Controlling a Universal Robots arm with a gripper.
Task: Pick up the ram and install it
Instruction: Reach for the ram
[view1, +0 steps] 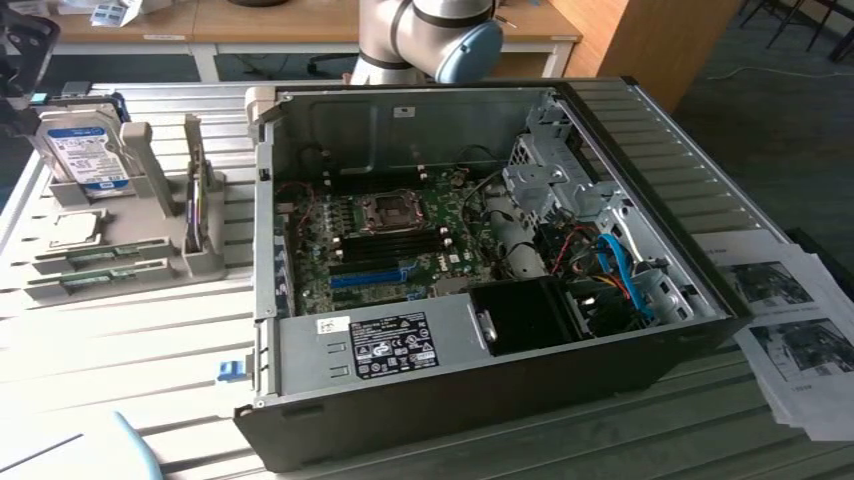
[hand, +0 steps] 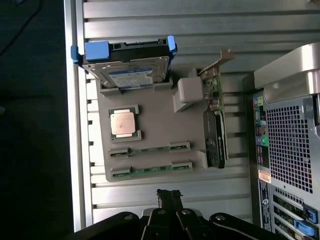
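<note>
Counter (view1: 134, 370) of pale slats under everything. Open tower case (view1: 400, 345) lying on its side, motherboard (view1: 387, 235) exposed. Robot arm (view1: 427, 35) at twelve o'clock of the case in the exterior view. Grey parts tray (view1: 147, 245) at nine o'clock of the case. Standing in it: hard drive (view1: 83, 155) with blue rails, graphics card (view1: 198, 205) on edge. Lying flat: processor (hand: 124, 123), and just beside it the ram (hand: 150, 148), two green sticks side by side in their cradles. Tool (hand: 169, 194) near the sticks but apart from them, fingers pressed together, gripping nothing.
</note>
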